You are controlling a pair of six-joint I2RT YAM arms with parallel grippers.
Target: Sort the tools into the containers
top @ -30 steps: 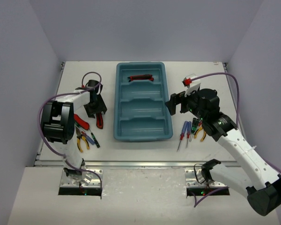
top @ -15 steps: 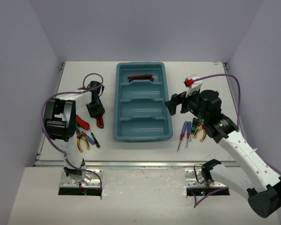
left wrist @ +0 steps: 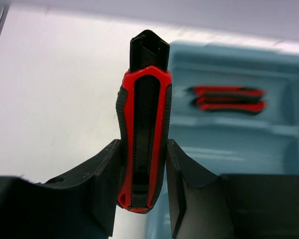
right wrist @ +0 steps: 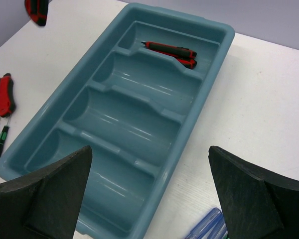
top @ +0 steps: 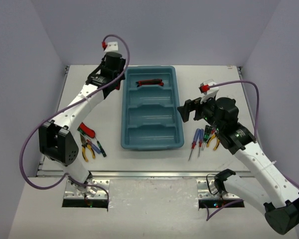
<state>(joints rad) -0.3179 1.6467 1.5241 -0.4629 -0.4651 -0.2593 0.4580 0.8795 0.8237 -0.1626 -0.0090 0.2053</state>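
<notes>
My left gripper (left wrist: 143, 149) is shut on a red-black utility knife (left wrist: 143, 124) and holds it in the air beside the far left corner of the teal tray (left wrist: 284, 149). In the top view that gripper (top: 103, 79) hangs left of the tray (top: 127, 107). Two red-black knives (top: 150, 82) lie in the tray's farthest compartment; the other three compartments are bare. My right gripper (top: 188, 110) is open and empty over the tray's right rim (right wrist: 189, 144). One more knife (top: 87, 131), pliers (top: 87, 149) and screwdrivers (top: 98, 146) lie on the table at the left.
Right of the tray lie several screwdrivers (top: 197, 139) and yellow-handled pliers (top: 213, 141), close under my right arm. A blue screwdriver handle (right wrist: 207, 230) shows at the bottom of the right wrist view. White walls close the table on three sides.
My left gripper closed on a knife at the table's left side, lifted it, and swung it up to the tray's far left corner. The right arm has barely moved.
</notes>
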